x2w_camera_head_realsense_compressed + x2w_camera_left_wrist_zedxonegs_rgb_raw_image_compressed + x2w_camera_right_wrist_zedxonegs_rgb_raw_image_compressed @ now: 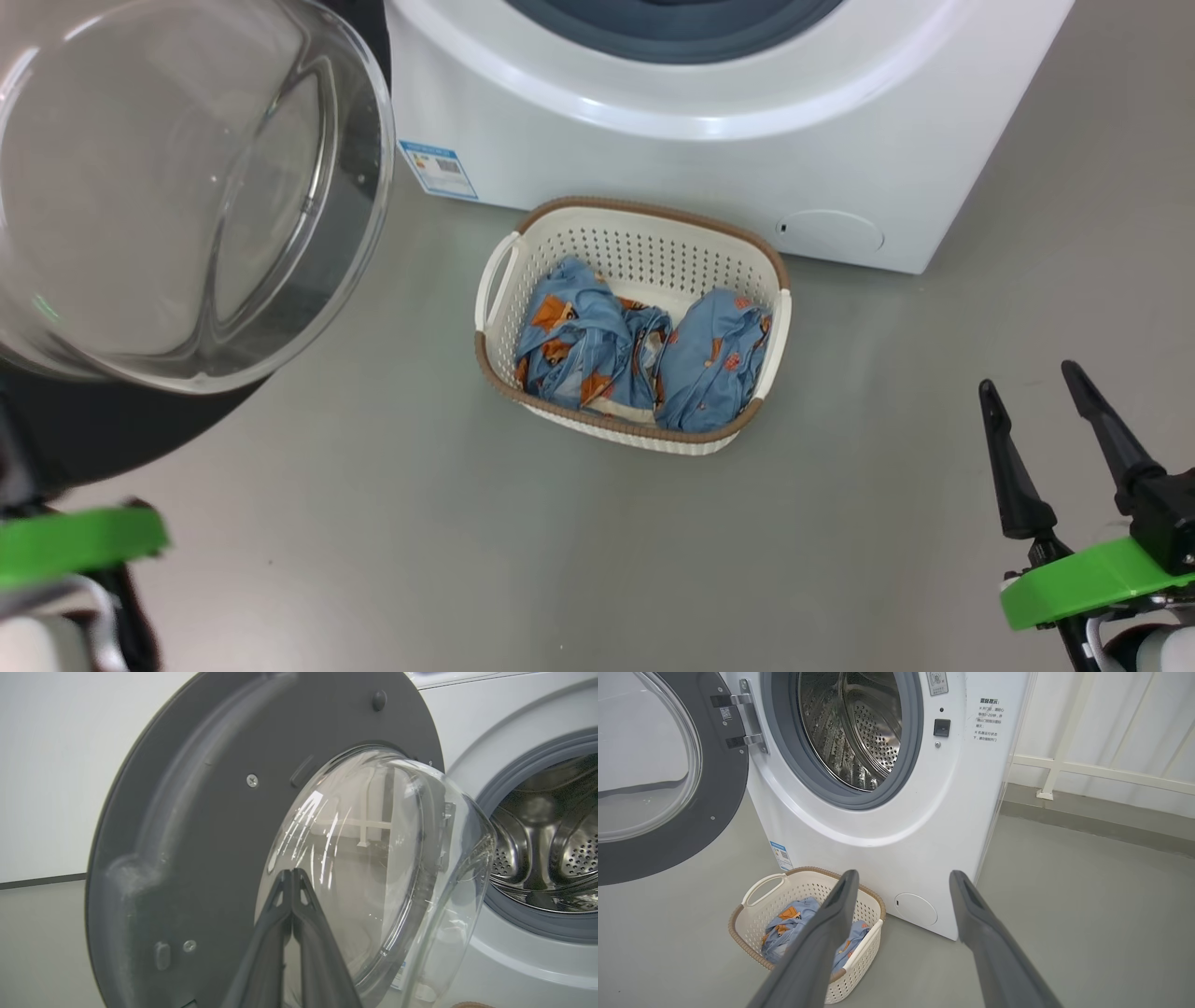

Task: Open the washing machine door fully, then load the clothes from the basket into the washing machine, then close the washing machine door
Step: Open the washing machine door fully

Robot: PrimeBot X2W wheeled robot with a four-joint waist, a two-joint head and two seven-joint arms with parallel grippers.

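The washing machine door (187,187) stands swung open at the left, its glass bowl bulging toward me. In the left wrist view my left gripper (292,872) is shut with nothing in it, its tips in front of the door's (187,835) glass bowl. The washing machine (653,140) shows its steel drum (859,732) uncovered. The basket (644,210) sits on the floor before it, holding two bundles of light-blue clothes (597,345). My right gripper (1030,378) is open and holds nothing, to the right of the basket (733,924) and well short of it.
Grey floor (887,523) spreads around the basket. The open door (714,788) overhangs the floor left of the basket. A white railing (1064,765) and wall stand to the machine's right. My left wrist's green collar (75,541) sits under the door.
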